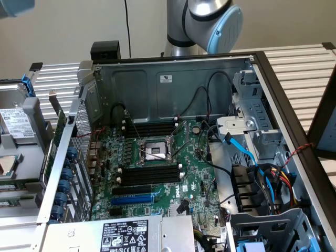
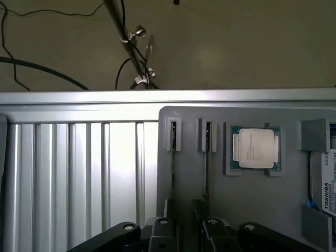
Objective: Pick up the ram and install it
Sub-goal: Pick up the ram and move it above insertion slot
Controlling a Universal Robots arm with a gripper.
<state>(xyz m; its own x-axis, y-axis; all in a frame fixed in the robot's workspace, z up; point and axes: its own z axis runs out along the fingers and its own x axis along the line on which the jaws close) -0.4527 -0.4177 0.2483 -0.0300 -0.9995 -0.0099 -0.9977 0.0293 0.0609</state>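
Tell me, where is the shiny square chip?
In the wrist view, the shiny square chip sits in a recess of the gray tray, between two narrow slots and the Toshiba drive.

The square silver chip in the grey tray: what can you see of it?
The chip is square, with a dull metal lid bearing faint print and a thin green board edge around it. It lies flat in a framed recess of the grey tray, between two narrow slots and a Toshiba-labelled drive. Only the tray touches it.
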